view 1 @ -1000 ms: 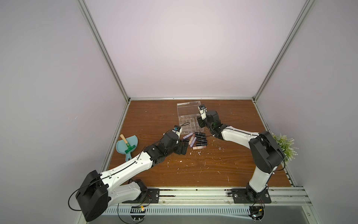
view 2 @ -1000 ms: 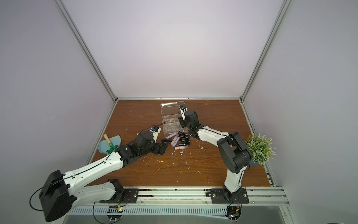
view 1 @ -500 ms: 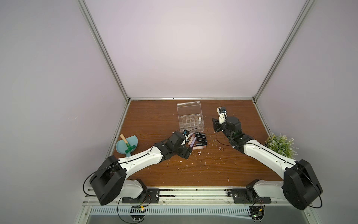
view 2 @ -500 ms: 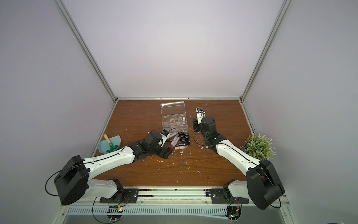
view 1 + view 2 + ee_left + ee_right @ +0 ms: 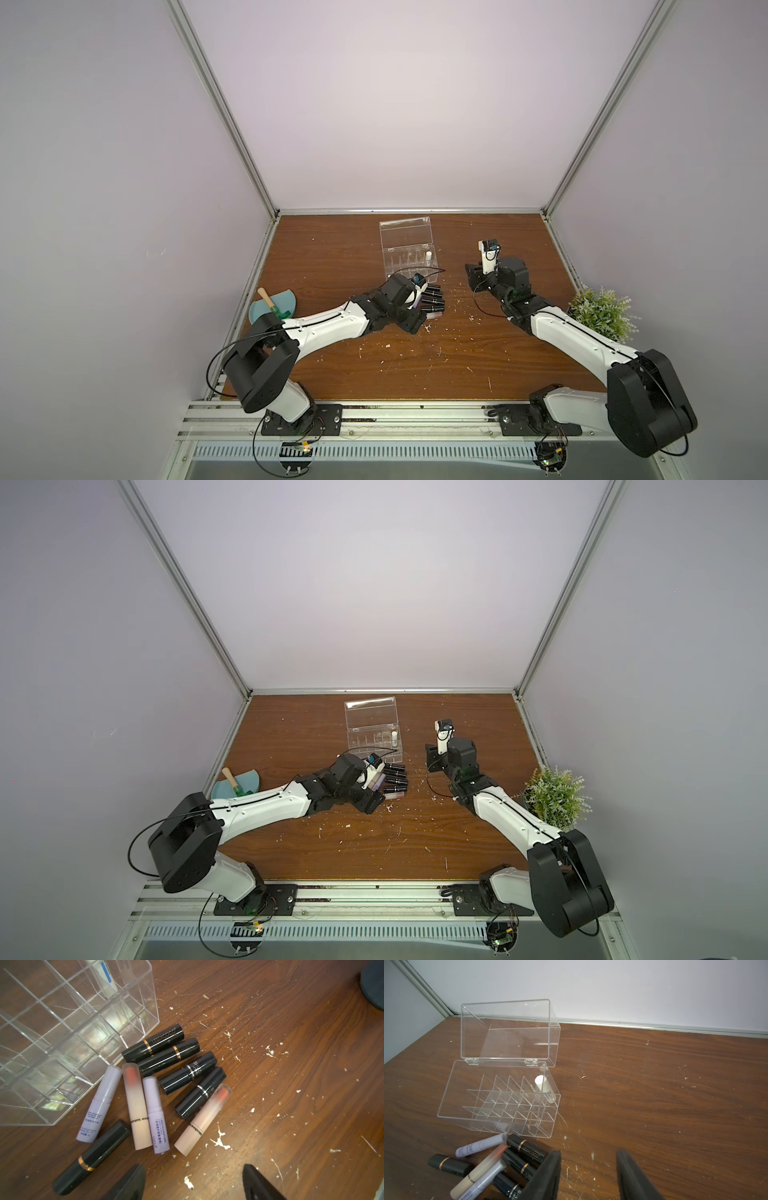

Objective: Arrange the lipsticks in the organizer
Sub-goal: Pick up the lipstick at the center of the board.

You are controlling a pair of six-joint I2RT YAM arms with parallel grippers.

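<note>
Left gripper (image 5: 192,1167): fingers were apart, nothing between them, hovering just short of the lipsticks (image 5: 188,1073). Right gripper (image 5: 587,1153): also apart and empty. Nine tubes lay loose beside the organizer (image 5: 143,1012), and the white tube (image 5: 545,1088) leaned in a corner cell. They looked light, rigid, glossy and prone to rolling, so pinch mid-barrel, across the axis.

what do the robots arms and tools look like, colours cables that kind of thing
The left arm and right arm have white link shells and chunky black joint housings, with thin black cables looping alongside. Each wrist carries a small white camera module with a blue mark. The left tool and right tool each end in two matte black, wedge-shaped fingers.
</note>
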